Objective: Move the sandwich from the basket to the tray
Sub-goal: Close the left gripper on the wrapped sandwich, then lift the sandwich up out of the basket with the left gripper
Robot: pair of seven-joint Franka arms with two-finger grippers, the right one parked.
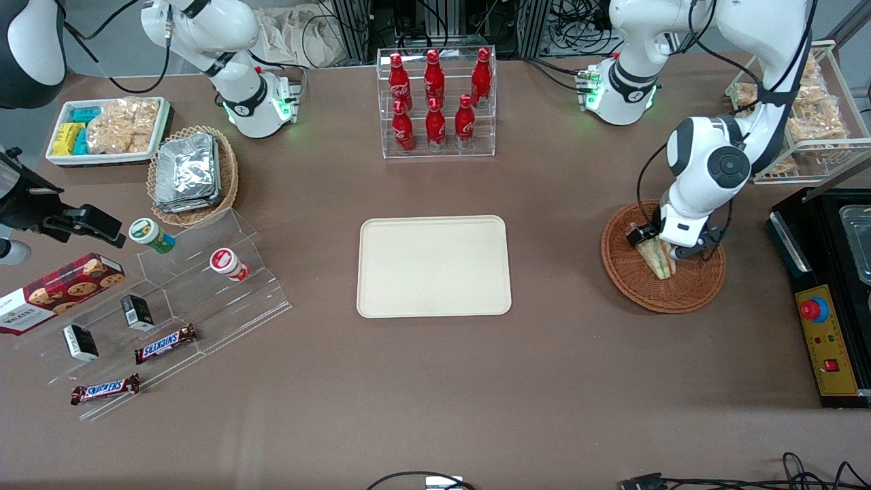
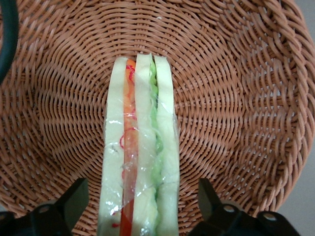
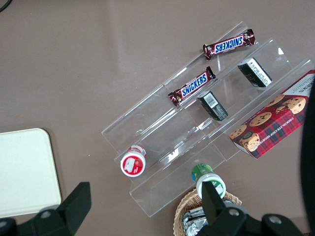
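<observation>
gripper [image 2: 140, 209] down in basket [image 2: 236, 98], jaws spread wide, not touching. sandwich [image 2: 140, 162] stands on edge on basket floor, centred between fingers [image 2: 74, 201], gap each side. tray [image 1: 434, 266] bare, well apart mid-table.

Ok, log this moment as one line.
gripper: open, straddling sandwich | sandwich: in basket, not lifted | tray: bare
</observation>
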